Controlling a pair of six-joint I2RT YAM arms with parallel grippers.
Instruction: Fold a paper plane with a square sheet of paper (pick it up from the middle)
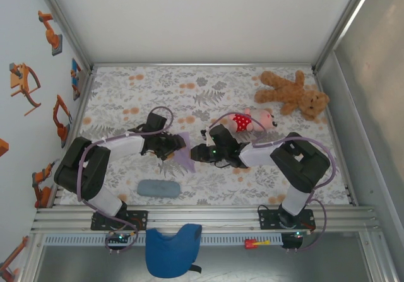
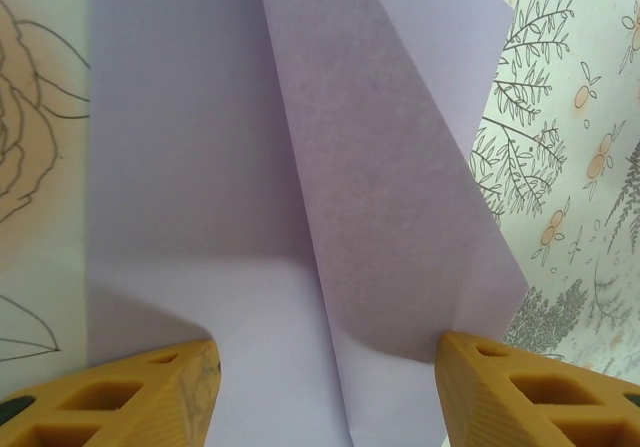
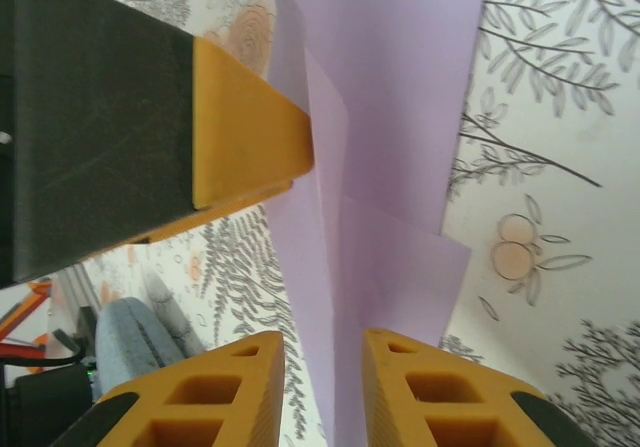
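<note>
Top external view: the lavender square sheet of paper point(image 1: 185, 151) lies creased on the floral table point(image 1: 139, 99), between my two arms, inside a white-walled cell.
I see the left end effector point(image 2: 325, 362) spread wide over the paper, gripping nothing. The right end effector point(image 3: 322, 367) has its fingers only a little apart, with the paper loose in the gap. A teddy bear point(image 1: 293, 93) and a small doll point(image 1: 252, 121) lie far right, a grey-blue pad point(image 1: 159, 188) near the left base, and a blue cloth point(image 1: 172, 249) over the front rail. Robot stickers point(image 1: 25, 83) cover the left wall.
</note>
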